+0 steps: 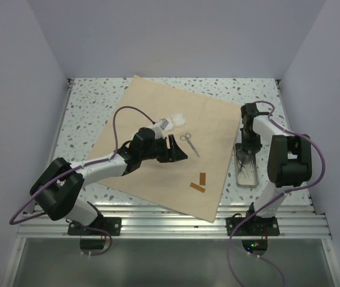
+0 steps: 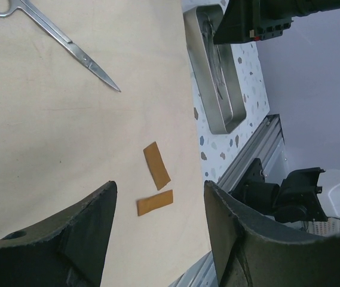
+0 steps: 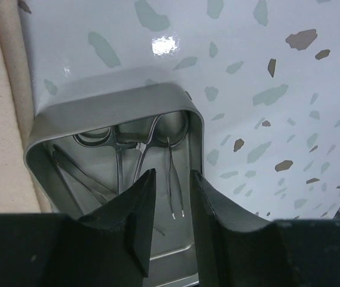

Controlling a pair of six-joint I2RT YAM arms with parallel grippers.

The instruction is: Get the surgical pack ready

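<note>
Surgical pack (image 1: 158, 113) lies opened out as a wide tan sheet, set corner-on over the speckled table (image 1: 86, 107), its near corner reaching the metal rail at the table's front edge. We note it flat, unfolded, with a few small things resting on it. Left gripper (image 2: 161, 186) hangs over the middle of the sheet, its fingers standing well apart with nothing between them; bare cloth shows through the gap. Scissors (image 1: 189, 144) lie on the cloth just to the right of that gripper, blades closed, ring handles toward the far side. White gauze (image 1: 177, 120) sits on the cloth just past the left wrist. Two small brown strips (image 2: 156, 164) lie near each other on the cloth toward its right edge, not touching. Steel tray (image 3: 110, 101) sits on the bare table just beside the sheet's right edge, off the cloth. Inside it we see ring-handled instruments (image 3: 122, 137) and a thin pair of forceps (image 3: 174, 173) lying loose on the bottom. Right gripper (image 3: 174, 179) is down over the tray's far part, fingers parted by a narrow gap; we see the forceps through that gap, lying in the tray rather than pinched.
</note>
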